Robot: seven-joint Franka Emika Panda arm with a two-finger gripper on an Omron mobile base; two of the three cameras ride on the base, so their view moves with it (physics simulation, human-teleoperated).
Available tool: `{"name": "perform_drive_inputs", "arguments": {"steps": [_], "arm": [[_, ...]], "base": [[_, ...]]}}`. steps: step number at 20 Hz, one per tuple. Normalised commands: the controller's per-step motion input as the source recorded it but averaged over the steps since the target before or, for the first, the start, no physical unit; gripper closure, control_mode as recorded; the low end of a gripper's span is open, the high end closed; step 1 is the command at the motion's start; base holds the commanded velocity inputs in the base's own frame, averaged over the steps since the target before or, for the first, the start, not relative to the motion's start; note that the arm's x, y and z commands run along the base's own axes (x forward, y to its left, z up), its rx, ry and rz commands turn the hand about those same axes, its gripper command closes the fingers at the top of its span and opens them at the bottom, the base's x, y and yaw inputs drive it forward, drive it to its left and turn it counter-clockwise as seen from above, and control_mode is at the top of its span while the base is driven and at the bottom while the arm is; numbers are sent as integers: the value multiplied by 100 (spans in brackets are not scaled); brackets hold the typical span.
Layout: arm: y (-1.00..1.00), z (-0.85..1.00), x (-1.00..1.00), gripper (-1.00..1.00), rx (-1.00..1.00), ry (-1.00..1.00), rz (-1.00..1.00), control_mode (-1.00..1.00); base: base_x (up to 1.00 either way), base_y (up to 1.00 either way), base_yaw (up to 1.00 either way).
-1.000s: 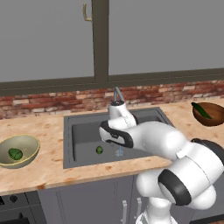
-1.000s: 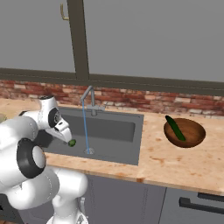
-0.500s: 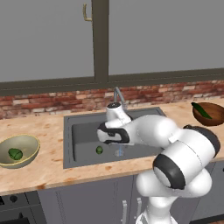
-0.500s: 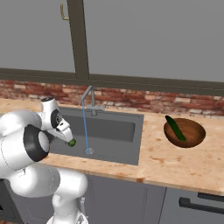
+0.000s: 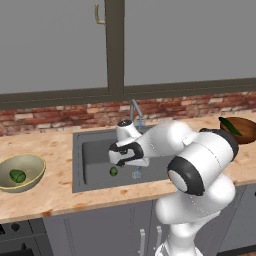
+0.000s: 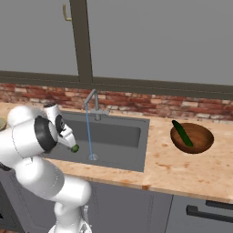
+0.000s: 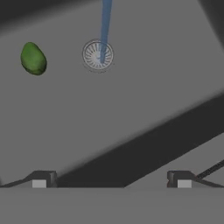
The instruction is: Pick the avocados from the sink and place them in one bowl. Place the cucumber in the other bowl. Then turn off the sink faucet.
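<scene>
The hand point(image 7: 111, 179) is hanging over the sink point(image 5: 92, 155) with its fingers spread wide, gripping nothing. In the hand view, one avocado point(image 7: 33, 58) is lying on the basin floor up at ten o'clock from the fingertips, well apart from them. The round drain point(image 7: 98, 55) is sitting at twelve o'clock, and a thin blue stream of water point(image 7: 104, 26) is falling onto it. From the left base view, the sink faucet point(image 5: 135, 111) is rising at the back rim behind the arm. The other avocado point(image 5: 17, 175) is resting inside the olive bowl point(image 5: 31, 164) on the tabletop point(image 5: 50, 195) at nine o'clock of the sink. Over at three o'clock, the cucumber point(image 6: 182, 133) is lying tilted in the brown bowl point(image 6: 200, 139).
</scene>
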Motion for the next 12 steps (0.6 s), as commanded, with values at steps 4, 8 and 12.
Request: {"name": "perform_drive_inputs", "arguments": {"steps": [4,8,12], "arm": [[0,-25,21,-100,0,0,0,-100],[7,-15,22,-100,-1,0,0,-100],[8,-19,20,-100,-2,0,0,-100]], "base": [[0,0,0],[0,0,0],[0,0,0]]}}
